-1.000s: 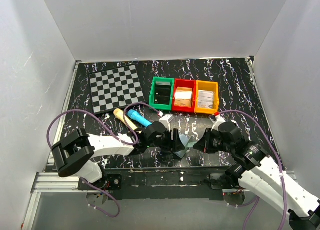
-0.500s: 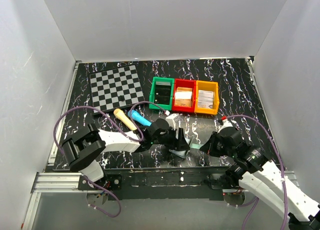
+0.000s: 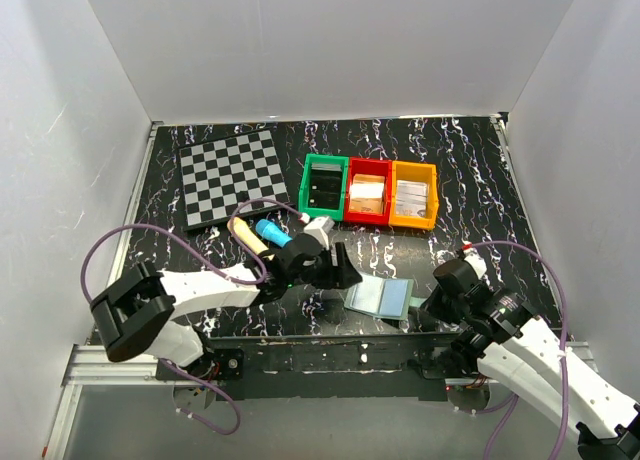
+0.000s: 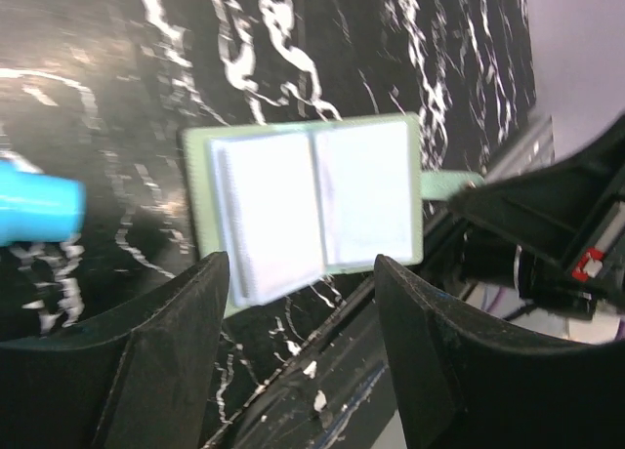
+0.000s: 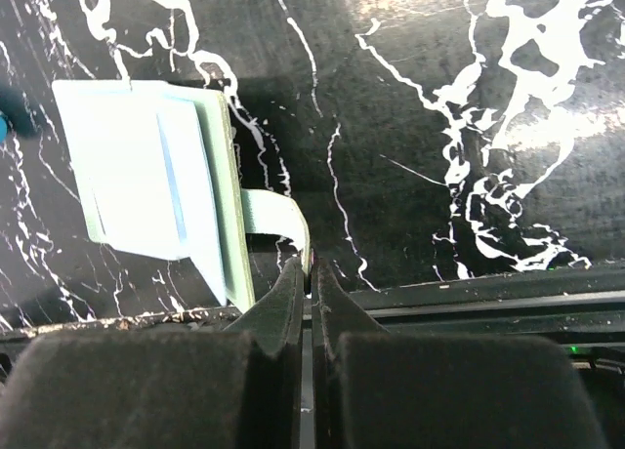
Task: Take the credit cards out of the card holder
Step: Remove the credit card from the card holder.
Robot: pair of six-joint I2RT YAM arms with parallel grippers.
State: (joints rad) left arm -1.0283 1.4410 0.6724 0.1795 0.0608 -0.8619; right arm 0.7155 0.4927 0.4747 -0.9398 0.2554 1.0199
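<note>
Card holder (image 3: pixel 380 298) is laid open; its tab (image 5: pixel 273 215) is pinched by the right end effector (image 5: pixel 308 268), while the left end effector (image 3: pixel 338 271) is held parted just beside its left panel.

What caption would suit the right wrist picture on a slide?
Right tool pinches the open card holder by its tab on the table.
</note>
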